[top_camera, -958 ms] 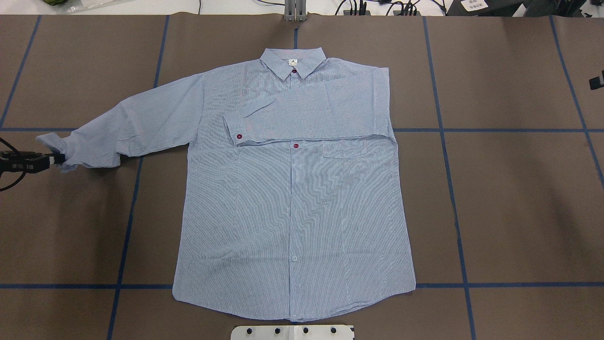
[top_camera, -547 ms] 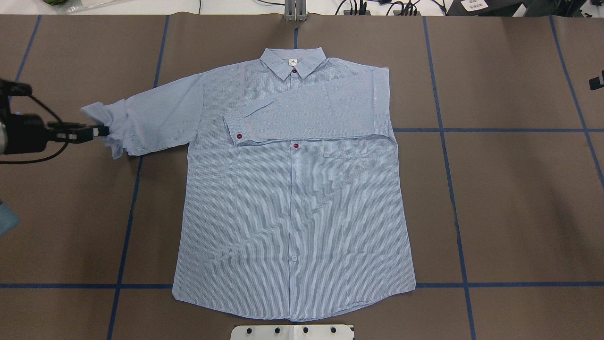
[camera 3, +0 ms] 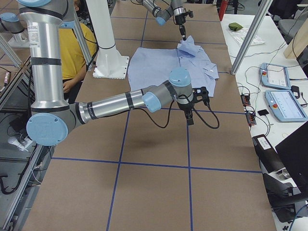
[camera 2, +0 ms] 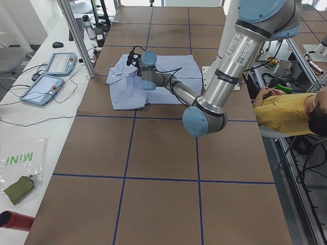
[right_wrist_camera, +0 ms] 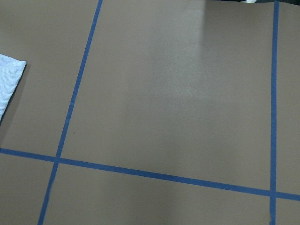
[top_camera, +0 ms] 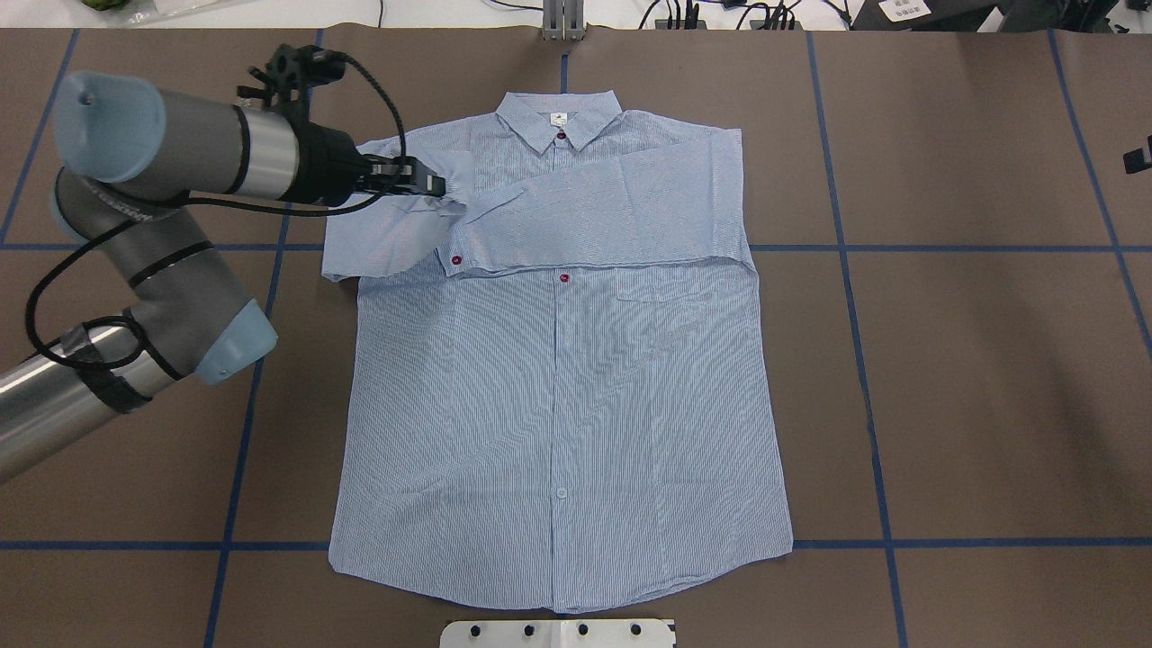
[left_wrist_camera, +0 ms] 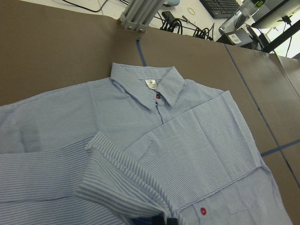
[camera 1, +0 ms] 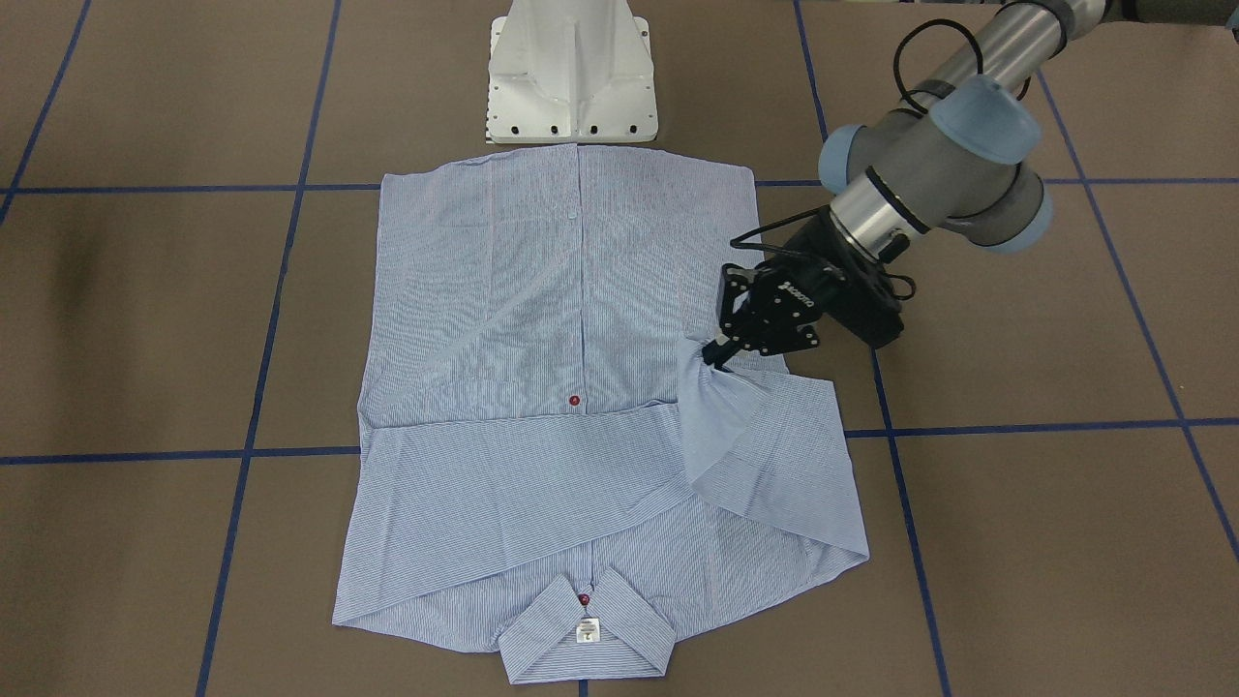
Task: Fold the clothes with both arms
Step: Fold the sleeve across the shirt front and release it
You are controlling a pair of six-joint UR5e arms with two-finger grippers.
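A brown table [top_camera: 972,378] marked with blue tape lines [top_camera: 990,543] carries one striped shirt [top_camera: 558,387], spread flat with its buttons up. The shirt's chest lies just ahead of the left gripper [top_camera: 438,186] and below it, with the hem well off to its side, toward the white base [camera 1: 571,73] standing on the table.

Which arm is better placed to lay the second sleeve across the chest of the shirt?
Left. The left gripper pinches the sleeve cuff above the shirt; the right gripper hangs over the brown table, away from the shirt.
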